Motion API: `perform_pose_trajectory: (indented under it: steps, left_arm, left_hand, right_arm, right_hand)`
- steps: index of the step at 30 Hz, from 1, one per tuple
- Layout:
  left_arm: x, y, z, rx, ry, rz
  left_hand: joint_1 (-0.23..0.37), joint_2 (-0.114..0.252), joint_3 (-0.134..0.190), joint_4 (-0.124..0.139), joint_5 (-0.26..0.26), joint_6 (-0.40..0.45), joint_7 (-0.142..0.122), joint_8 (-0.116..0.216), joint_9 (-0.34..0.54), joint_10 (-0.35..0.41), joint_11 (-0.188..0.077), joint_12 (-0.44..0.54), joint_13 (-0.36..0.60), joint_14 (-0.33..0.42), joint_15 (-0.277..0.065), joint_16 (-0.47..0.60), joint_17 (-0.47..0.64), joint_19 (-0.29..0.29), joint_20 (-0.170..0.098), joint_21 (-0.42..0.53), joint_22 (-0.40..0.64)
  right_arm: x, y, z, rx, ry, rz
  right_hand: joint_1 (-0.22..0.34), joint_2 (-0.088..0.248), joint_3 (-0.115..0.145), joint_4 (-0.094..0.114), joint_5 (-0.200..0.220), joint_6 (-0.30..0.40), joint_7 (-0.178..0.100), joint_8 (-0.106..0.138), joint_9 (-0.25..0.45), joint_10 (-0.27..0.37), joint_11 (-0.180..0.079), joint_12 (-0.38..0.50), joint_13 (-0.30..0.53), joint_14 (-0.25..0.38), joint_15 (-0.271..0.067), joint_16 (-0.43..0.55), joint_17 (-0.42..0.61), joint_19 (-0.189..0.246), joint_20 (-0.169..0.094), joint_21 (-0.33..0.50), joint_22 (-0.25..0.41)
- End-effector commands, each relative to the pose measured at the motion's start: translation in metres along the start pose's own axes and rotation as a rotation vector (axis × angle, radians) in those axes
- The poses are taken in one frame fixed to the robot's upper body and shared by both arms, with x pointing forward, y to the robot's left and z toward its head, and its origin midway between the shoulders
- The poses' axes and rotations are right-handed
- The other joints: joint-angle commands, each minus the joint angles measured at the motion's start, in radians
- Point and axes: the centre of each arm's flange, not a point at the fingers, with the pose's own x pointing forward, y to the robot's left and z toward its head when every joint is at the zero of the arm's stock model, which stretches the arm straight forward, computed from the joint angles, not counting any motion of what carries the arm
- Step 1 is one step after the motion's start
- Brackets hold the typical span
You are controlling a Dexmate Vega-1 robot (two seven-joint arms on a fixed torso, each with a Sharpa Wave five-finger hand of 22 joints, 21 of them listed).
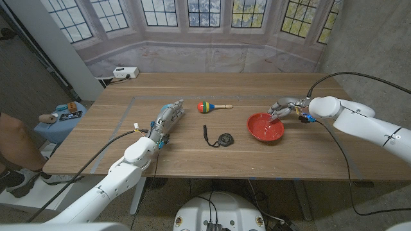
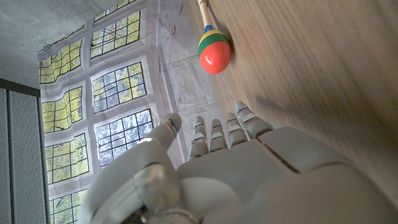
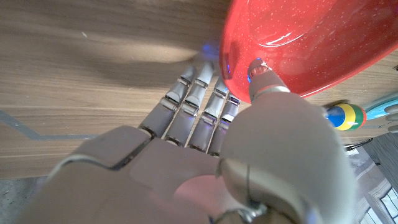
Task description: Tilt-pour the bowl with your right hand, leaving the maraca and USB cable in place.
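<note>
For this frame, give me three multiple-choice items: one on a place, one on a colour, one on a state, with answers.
1. Where does the cable lie?
A. Inside the bowl
B. On the table between the left hand and the bowl
C. On top of the maraca

2. What colour is the bowl?
A. Red
B. White
C. Black

3. What is the right hand doing?
A. Resting away from everything
B. Holding the maraca
C. Gripping the bowl's rim

Answers:
1. B: in the head view the cable sits on bare wood, right of the left hand and left of the bowl.
2. A: it is red in the head and right wrist views.
3. C: the right wrist view shows the thumb over the rim and the fingers beneath it; the maraca lies apart, untouched.
</note>
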Motion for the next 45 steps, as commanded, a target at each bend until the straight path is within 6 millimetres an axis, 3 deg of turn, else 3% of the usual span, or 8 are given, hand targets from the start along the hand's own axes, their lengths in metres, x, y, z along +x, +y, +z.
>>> perform_pose_trajectory:
  steps: [1, 9, 23, 29, 45]
  left_arm:
    - [0.000, 0.000, 0.001, 0.003, -0.002, -0.001]
    - [-0.001, 0.002, 0.000, 0.005, 0.001, -0.001]
    - [0.003, 0.006, 0.003, 0.012, 0.000, -0.005]
    - [0.002, 0.008, 0.003, 0.011, 0.002, 0.000]
    - [0.007, 0.010, 0.013, 0.021, -0.018, -0.001]
  left_hand:
    - [-0.100, -0.114, -0.004, 0.000, 0.007, 0.005, 0.001, 0.000, 0.002, 0.006, -0.001, -0.001, 0.002, 0.005, 0.001, 0.001, 0.005, 0.003, 0.001, -0.003, 0.003]
    - [-0.099, -0.114, -0.005, -0.001, 0.007, 0.005, 0.002, 0.000, 0.002, 0.006, -0.002, -0.001, 0.002, 0.006, 0.001, 0.001, 0.004, 0.003, 0.001, -0.003, 0.003]
    - [-0.098, -0.114, -0.005, -0.001, 0.007, 0.005, 0.002, 0.000, 0.002, 0.005, -0.004, -0.002, 0.002, 0.006, 0.001, 0.002, 0.005, 0.004, 0.000, -0.003, 0.003]
    - [-0.099, -0.114, -0.005, -0.001, 0.008, 0.005, 0.002, 0.000, 0.002, 0.005, -0.003, -0.002, 0.002, 0.006, 0.001, 0.002, 0.005, 0.003, 0.001, -0.003, 0.003]
    - [-0.098, -0.114, -0.005, 0.000, 0.008, 0.005, 0.002, 0.000, 0.002, 0.005, -0.002, -0.002, 0.002, 0.006, 0.000, 0.001, 0.005, 0.003, 0.003, -0.003, 0.003]
  right_arm:
    - [0.001, -0.003, 0.000, 0.043, -0.034, -0.029]
    - [0.000, -0.008, -0.003, 0.162, -0.103, -0.076]
    - [0.004, -0.013, -0.003, 0.300, -0.191, -0.144]
    - [0.005, -0.013, -0.007, 0.364, -0.221, -0.200]
    - [-0.001, -0.018, -0.012, 0.514, -0.336, -0.328]
  right_hand:
    - [-0.023, -0.006, 0.001, 0.011, 0.005, -0.016, 0.003, -0.008, 0.000, -0.019, 0.007, -0.015, -0.007, -0.022, -0.106, 0.003, -0.021, -0.013, -0.017, -0.008, 0.001]
    - [-0.076, -0.016, -0.007, 0.025, 0.011, -0.037, 0.008, -0.015, -0.001, -0.065, 0.019, -0.048, -0.024, -0.066, -0.084, 0.007, -0.062, -0.049, 0.002, -0.017, 0.001]
    - [-0.109, -0.019, -0.011, 0.034, 0.017, -0.043, 0.011, -0.015, -0.001, -0.092, 0.037, -0.069, -0.033, -0.104, -0.062, 0.009, -0.086, -0.069, 0.019, -0.019, 0.001]
    - [-0.123, -0.020, -0.011, 0.036, 0.018, -0.038, 0.008, -0.011, -0.001, -0.094, 0.016, -0.079, -0.040, -0.111, -0.071, 0.014, -0.104, -0.042, 0.023, -0.006, 0.001]
    - [-0.153, -0.011, -0.014, 0.047, 0.015, -0.054, 0.019, -0.017, -0.002, -0.100, 0.024, -0.095, -0.050, -0.129, -0.054, 0.016, -0.128, -0.030, 0.023, -0.001, 0.002]
